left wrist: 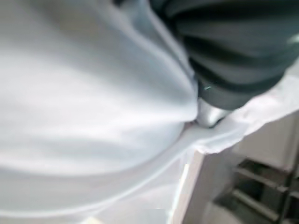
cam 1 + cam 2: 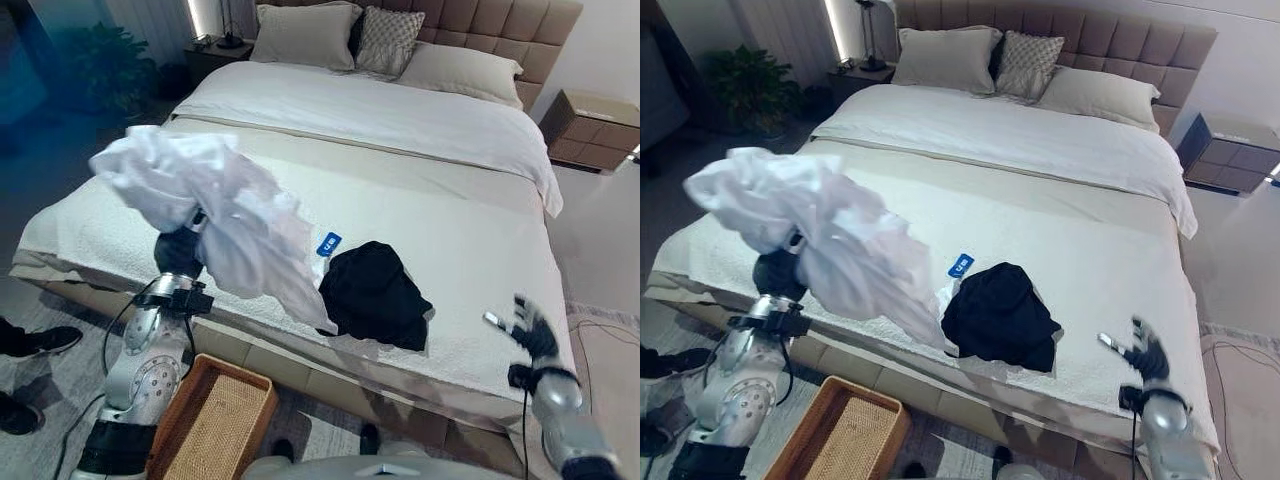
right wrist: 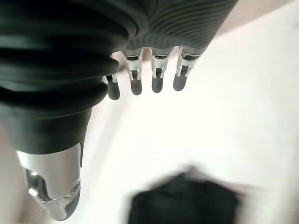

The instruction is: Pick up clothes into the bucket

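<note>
Left of centre in the head views, the left hand (image 2: pixel 190 232), fingers hidden, lifts white clothes (image 2: pixel 215 215) above the woven bucket (image 2: pixel 215 425), likely for dropping; right hand (image 2: pixel 530 330) hangs released near black clothes (image 2: pixel 375 295).

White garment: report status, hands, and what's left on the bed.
Left hand raised, white garment draped over it, fingers hidden. Right hand open, empty, by the bed edge. Black garment on bed. Wicker basket on floor below.
</note>
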`<state>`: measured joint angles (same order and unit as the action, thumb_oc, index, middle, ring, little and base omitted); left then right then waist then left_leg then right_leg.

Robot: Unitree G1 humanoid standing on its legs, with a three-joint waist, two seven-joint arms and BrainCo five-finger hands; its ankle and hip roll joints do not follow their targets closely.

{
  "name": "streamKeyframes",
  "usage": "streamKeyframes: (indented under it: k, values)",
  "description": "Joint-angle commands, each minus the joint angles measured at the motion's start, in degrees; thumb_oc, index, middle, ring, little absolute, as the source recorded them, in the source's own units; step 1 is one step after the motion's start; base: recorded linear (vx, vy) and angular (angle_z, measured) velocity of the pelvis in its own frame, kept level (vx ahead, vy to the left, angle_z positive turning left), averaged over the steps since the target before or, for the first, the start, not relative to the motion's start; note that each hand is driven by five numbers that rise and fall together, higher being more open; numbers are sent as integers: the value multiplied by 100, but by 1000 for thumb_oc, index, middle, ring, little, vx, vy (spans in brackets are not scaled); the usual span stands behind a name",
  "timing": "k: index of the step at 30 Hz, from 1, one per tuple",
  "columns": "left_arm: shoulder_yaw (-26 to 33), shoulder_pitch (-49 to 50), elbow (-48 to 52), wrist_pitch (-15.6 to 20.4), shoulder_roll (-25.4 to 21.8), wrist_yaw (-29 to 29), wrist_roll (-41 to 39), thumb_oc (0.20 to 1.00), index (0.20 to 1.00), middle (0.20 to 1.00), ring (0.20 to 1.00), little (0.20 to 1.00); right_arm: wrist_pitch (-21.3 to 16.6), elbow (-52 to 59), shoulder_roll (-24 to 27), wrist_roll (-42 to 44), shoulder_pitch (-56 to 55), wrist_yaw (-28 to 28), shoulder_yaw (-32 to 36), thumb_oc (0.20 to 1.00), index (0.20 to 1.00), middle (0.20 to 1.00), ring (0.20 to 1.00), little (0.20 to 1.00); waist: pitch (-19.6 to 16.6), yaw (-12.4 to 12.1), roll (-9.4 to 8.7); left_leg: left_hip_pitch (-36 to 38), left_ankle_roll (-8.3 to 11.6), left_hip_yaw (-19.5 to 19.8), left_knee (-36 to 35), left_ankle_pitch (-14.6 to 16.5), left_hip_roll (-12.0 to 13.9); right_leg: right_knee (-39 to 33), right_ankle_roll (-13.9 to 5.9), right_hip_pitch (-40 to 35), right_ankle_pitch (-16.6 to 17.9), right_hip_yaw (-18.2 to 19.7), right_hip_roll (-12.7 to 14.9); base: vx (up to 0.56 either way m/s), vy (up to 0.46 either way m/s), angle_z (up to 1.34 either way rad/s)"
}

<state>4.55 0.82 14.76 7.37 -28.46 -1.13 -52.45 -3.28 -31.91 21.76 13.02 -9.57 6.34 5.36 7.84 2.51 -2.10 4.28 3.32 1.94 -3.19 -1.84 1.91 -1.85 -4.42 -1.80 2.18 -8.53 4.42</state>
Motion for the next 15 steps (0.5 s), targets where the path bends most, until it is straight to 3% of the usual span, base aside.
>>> streamKeyframes:
  k: [1, 9, 15]
  values:
    - [953, -239, 587, 937, -177, 303, 206, 200, 200, 200, 200, 200, -77, -528, -43, -295, 301, -146, -348, 1000, 1000, 1000, 1000, 1000, -157, 3, -190, -317, -20, 133, 697, 532, -198, 496, -300, -128, -501, -11, 360, 0, 0, 0]
    - [1440, -216, 537, 1224, -299, 557, 468, 200, 200, 200, 200, 200, 14, -2415, -450, -508, 522, -229, -795, 1000, 1000, 1000, 1000, 1000, -52, -163, -115, -434, 3, 268, 716, 512, -248, 510, -293, -100, -512, -137, 412, -3, 3, 10]
    - [1420, -245, 365, 1257, -408, 711, 647, 200, 200, 200, 200, 200, 56, -3066, -479, -618, 746, -161, -903, 1000, 1000, 1000, 1000, 1000, 36, -228, -91, -527, 5, 350, 740, 491, -278, 545, -297, -46, -509, -220, 435, -15, 2, 13]
